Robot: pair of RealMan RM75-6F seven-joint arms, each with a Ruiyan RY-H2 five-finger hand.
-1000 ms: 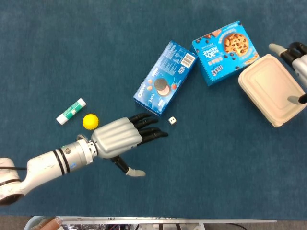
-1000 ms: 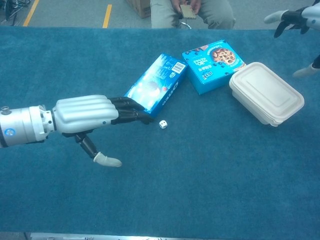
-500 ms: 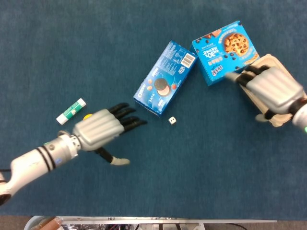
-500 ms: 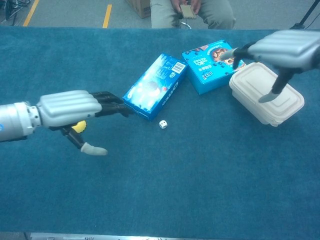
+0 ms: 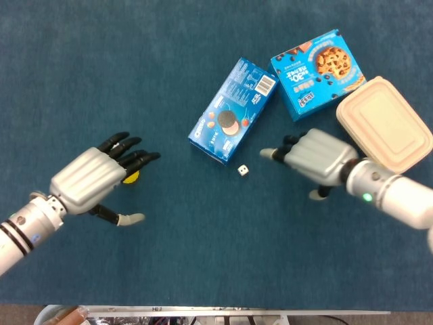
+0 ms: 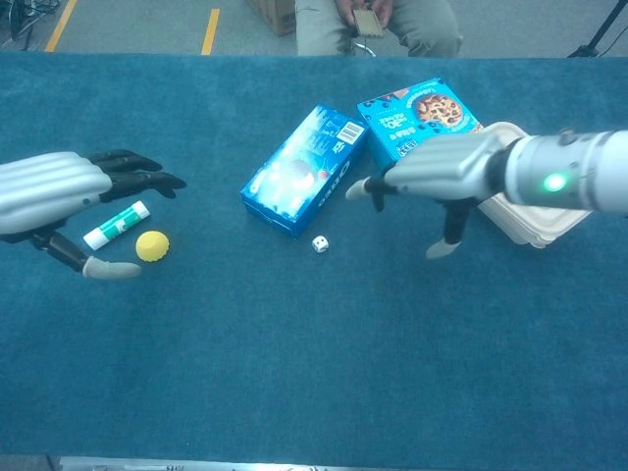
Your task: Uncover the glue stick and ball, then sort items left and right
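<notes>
- Glue stick (image 6: 116, 225) and ball (image 6: 151, 245) lie bare on the cloth (image 6: 314, 373) at the left side, just beside each other, nothing over them — the uncovering looks done.
- Left hand (image 6: 59, 191) hovers above that pair, fingers spread and holding nothing; from the head view it hides the glue stick and most of the ball (image 5: 130, 178).
- Right hand (image 6: 442, 175) hangs over the middle, fingers loosely extended and apart, empty; it reaches toward the die (image 6: 320, 244) without touching it.
- The sorting seems only partly done: glue stick and ball sit left already, while the Oreo box (image 6: 304, 169) and the die lie near the centre.
- The cookie box (image 6: 417, 126) and the lidded tub (image 6: 549, 221) sit to the right, touching or nearly so — likely their proper side, though I cannot tell which items belong where.
- Left to do, by my judgement: move the central items to one side.
</notes>
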